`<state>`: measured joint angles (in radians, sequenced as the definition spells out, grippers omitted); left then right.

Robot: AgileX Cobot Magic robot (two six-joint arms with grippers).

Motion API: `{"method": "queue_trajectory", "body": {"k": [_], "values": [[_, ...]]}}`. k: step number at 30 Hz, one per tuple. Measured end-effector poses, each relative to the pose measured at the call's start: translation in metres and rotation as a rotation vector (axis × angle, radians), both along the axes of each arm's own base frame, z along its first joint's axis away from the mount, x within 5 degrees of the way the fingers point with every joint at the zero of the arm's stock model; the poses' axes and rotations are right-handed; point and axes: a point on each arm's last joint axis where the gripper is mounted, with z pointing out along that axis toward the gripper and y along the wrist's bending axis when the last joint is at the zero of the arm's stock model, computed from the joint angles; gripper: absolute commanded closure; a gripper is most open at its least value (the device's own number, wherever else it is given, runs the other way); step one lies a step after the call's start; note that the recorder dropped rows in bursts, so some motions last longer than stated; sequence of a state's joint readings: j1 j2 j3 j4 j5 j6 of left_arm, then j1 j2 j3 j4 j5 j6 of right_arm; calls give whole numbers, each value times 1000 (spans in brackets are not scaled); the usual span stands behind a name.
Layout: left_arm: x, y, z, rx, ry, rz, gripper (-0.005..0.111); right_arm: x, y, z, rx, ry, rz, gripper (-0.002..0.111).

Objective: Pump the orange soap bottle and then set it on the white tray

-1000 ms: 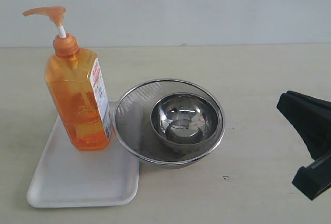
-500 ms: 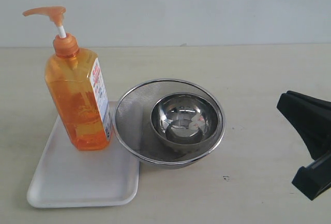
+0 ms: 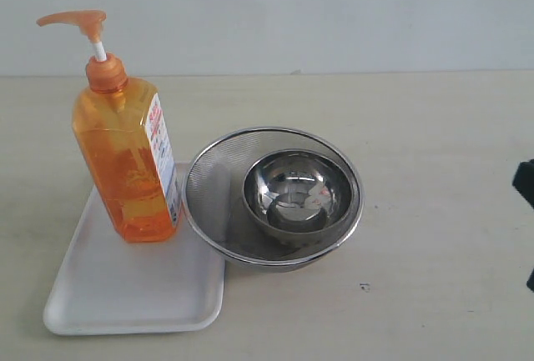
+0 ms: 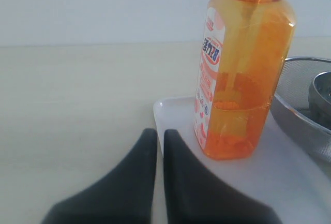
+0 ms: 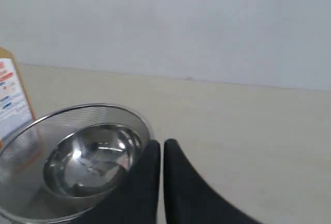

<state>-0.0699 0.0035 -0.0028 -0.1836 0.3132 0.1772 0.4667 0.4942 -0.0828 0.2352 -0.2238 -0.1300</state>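
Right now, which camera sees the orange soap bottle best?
The exterior view: it shows the whole orange soap bottle, pump head to base, standing on the white tray. The left wrist view shows its body and label close up but cuts off the pump. The right wrist view catches only a strip of its label.

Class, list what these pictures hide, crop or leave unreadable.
Left wrist view: orange soap bottle, pump head cut off by the top edge.
Exterior view: right gripper, nearly all beyond the right edge.
Exterior view: white tray, right rim partly hidden by the steel mesh bowl.
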Motion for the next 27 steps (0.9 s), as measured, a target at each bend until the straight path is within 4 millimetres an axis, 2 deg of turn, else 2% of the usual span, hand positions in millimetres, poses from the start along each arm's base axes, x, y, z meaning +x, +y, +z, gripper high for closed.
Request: {"method": "queue_trajectory", "body": {"k": [6, 12, 17, 22, 27], "values": [[0, 0, 0, 0, 0, 0, 102, -14, -24, 5, 26, -41, -187, 108], [0, 0, 0, 0, 0, 0, 102, -27, -37, 3, 51, -44, -337, 108], [0, 0, 0, 0, 0, 0, 102, -34, -42, 3, 75, -65, -423, 108], [0, 0, 0, 0, 0, 0, 102, -38, -43, 3, 93, -65, -436, 108], [0, 0, 0, 0, 2, 0, 102, -37, -43, -10, 136, -53, -443, 108]]}}
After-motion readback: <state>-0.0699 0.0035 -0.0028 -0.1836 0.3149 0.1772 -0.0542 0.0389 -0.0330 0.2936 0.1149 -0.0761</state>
